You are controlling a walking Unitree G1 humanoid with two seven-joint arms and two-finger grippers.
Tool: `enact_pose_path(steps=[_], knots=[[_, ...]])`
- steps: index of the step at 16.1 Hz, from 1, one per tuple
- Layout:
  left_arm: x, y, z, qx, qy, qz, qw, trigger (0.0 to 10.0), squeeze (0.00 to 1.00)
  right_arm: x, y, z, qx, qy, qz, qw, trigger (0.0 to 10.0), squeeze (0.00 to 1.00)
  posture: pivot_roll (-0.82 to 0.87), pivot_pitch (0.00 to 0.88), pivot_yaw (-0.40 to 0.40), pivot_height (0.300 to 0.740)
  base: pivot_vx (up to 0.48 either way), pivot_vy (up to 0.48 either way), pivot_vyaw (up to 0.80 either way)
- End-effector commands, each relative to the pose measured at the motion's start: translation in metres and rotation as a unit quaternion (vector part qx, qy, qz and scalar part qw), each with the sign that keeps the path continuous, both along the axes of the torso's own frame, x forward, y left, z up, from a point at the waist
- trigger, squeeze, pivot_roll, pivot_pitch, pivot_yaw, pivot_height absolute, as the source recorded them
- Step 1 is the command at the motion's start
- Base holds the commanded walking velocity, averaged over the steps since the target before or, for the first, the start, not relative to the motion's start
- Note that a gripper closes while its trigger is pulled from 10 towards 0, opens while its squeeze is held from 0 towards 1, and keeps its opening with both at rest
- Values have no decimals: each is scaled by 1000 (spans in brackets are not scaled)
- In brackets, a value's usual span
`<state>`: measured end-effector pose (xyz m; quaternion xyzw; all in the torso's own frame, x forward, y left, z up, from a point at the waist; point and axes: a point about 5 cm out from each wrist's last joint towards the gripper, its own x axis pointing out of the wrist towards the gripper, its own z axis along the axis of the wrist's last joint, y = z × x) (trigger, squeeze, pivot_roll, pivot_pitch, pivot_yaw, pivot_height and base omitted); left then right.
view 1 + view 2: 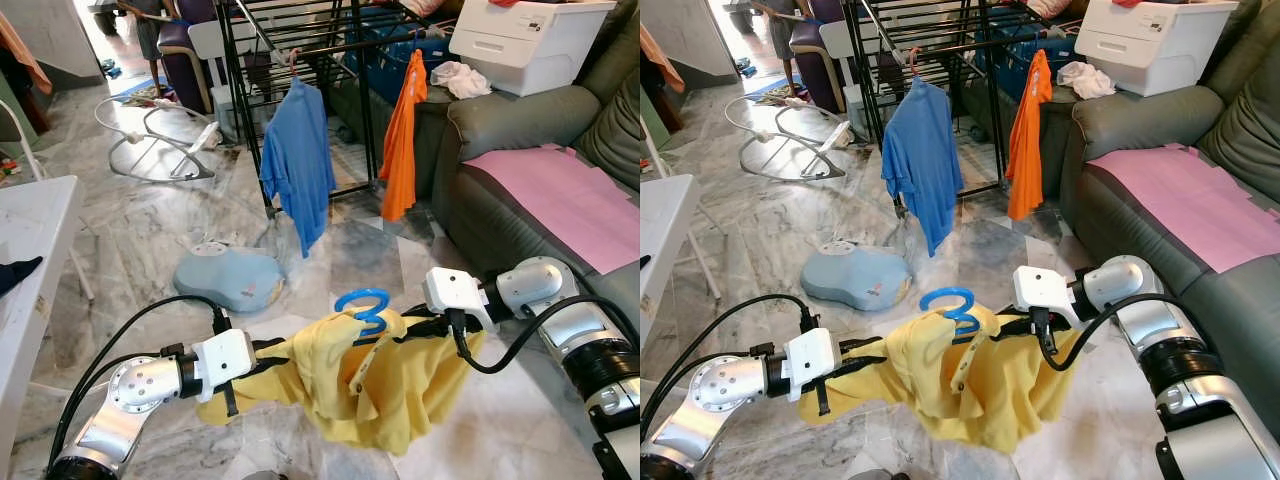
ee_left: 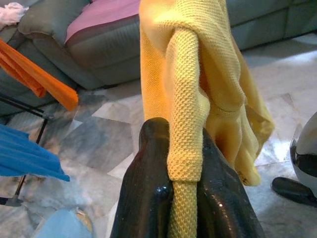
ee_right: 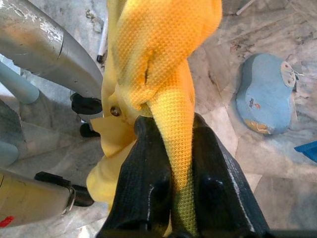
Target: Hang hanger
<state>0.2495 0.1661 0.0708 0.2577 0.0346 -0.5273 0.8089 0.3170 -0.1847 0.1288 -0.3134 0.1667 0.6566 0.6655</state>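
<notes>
In the left eye view, the yellow shirt (image 1: pixel 355 385) hangs stretched between the two arms, low and near, over the marble floor (image 1: pixel 150 240). The left gripper (image 1: pixel 262 352) pinches its left end; the right gripper (image 1: pixel 418 325) pinches its right end. The blue hanger hook (image 1: pixel 362 305) sticks up from the middle of the cloth, about midway between them, so the garment's long axis runs left to right. The black drying rack (image 1: pixel 300 60) stands far ahead and slightly left, already carrying a blue shirt (image 1: pixel 298 165) and an orange shirt (image 1: pixel 402 140).

The right eye view gives the same layout: the hook rises above the cloth, and the rack's rails sit higher and farther than both grippers. Judged from this, the hook must travel forward and up, and neither arm is clearly nearer.

In the left wrist view, the left gripper's fingers (image 2: pixel 148 193) are closed tightly on a rolled edge of yellow knit, with the grey sofa (image 2: pixel 89 44) beyond.

In the right wrist view, the right gripper's fingers (image 3: pixel 148 173) are likewise clamped on a fold of the shirt; a light blue cushion (image 3: pixel 265 96) lies on the floor beyond.
</notes>
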Motion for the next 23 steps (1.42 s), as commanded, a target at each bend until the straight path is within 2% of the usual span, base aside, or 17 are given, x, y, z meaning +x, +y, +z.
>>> enact_pose_path(steps=[1,5,6,7,8,10,11,12,14,16,18,19,20,21,22,23], knots=[[5,-3,6,-2,-23,-4,1000,0,0,3,4,6,22,-10,0,1000,0,0,-65,0,57,740,0,0,0],[11,-3,9,-3,-46,14,999,0,0,1,8,1,38,-10,-12,999,0,0,-65,0,59,740,0,0,0],[16,-2,10,-9,-58,35,998,4667,0,-1,9,-2,40,-8,-12,999,0,0,-67,0,61,740,0,0,0],[17,-2,9,-5,-61,41,997,10000,808,-2,9,-3,41,-7,-11,999,0,0,-68,0,63,740,0,0,0],[18,-2,8,-1,-62,42,997,10000,1000,-2,9,-4,41,-7,-12,999,0,0,-69,0,63,740,0,0,0],[19,1,5,5,-70,53,996,10000,1000,0,9,-6,37,-9,-22,999,0,0,-73,0,66,740,0,0,0],[21,4,3,-4,-70,81,994,10000,1000,-1,11,-10,32,-4,-25,999,0,0,-73,0,68,740,0,0,0],[16,4,-7,7,-80,96,992,10000,1000,-4,9,-20,21,1,-42,999,0,0,-74,0,71,740,0,0,0],[12,-1,-11,-24,-80,138,987,10000,1000,-4,8,-30,17,-6,-77,997,0,0,-71,0,71,740,0,0,0],[9,-6,-15,-63,-83,193,976,10000,1000,-5,9,-37,35,-13,-118,992,0,0,-69,0,71,740,0,0,0],[10,-8,-15,-120,-86,285,947,10000,1000,-3,10,-45,53,-23,-183,981,0,0,-66,0,70,740,0,0,0],[12,-8,-16,-131,-88,327,932,10000,1000,-3,11,-47,55,-31,-203,977,0,0,-64,0,69,740,0,0,0],[15,-7,-17,-143,-90,375,912,10000,1000,-2,12,-50,66,-35,-228,971,0,0,-62,0,67,740,0,0,0],[16,-11,-24,-158,-45,404,900,10000,1000,1,10,-51,79,-44,-275,957,0,0,-59,0,62,740,0,0,0],[16,-15,-24,-174,-38,414,893,10000,1000,2,9,-51,90,-47,-299,949,0,0,-60,0,60,740,0,0,0],[16,-19,-25,-189,-33,438,878,10000,0,3,8,-53,95,-53,-333,937,0,0,-66,0,61,740,0,0,0]])
